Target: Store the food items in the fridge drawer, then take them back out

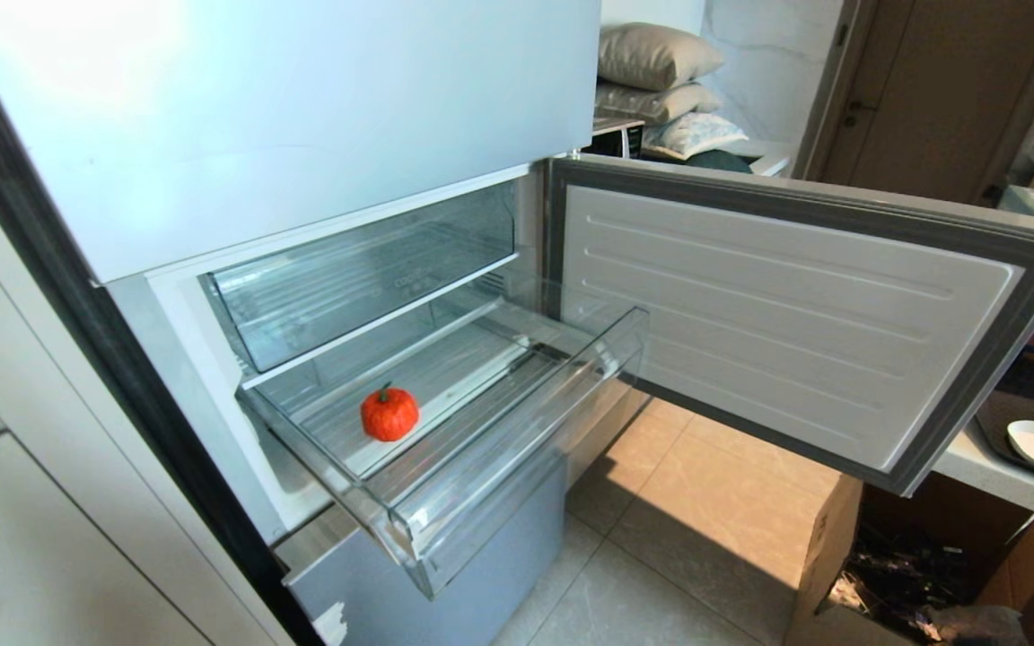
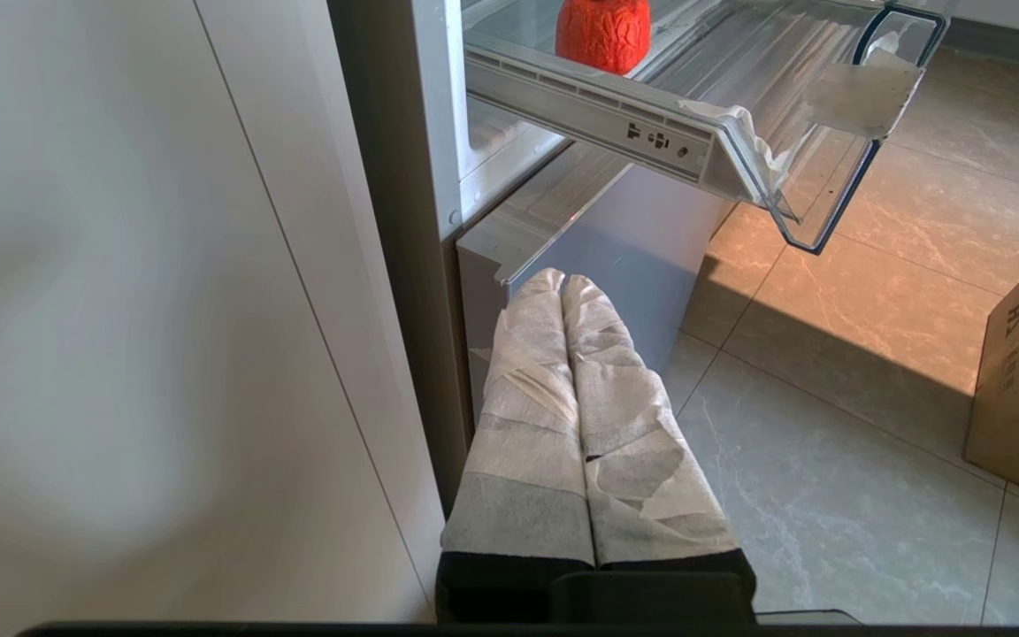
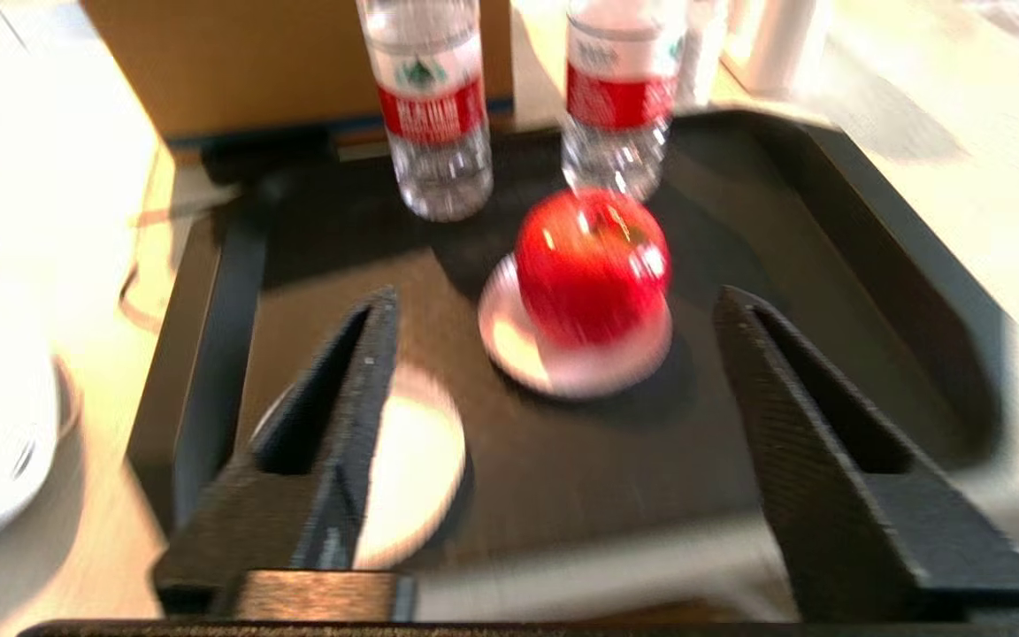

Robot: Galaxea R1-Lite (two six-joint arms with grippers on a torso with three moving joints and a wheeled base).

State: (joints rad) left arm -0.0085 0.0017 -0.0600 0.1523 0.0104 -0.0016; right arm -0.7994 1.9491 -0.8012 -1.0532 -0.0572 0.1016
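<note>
One pumpkin-like fruit (image 1: 389, 414) sits in our fridge drawer (image 1: 517, 449); our right gripper (image 3: 554, 327) gapes empty, red apple (image 3: 592, 265) at twelve o'clock — it could roll off its saucer (image 3: 563, 367).

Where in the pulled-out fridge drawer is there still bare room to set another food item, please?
The fridge drawer has bare ribbed floor right of the orange pumpkin-like fruit, toward the open door. Only the fruit's corner is taken.

A home kitchen: open fridge (image 1: 302, 135), tiled floor (image 1: 661, 556), stacked pillows (image 1: 656, 76), wooden door (image 1: 930, 90) behind.
</note>
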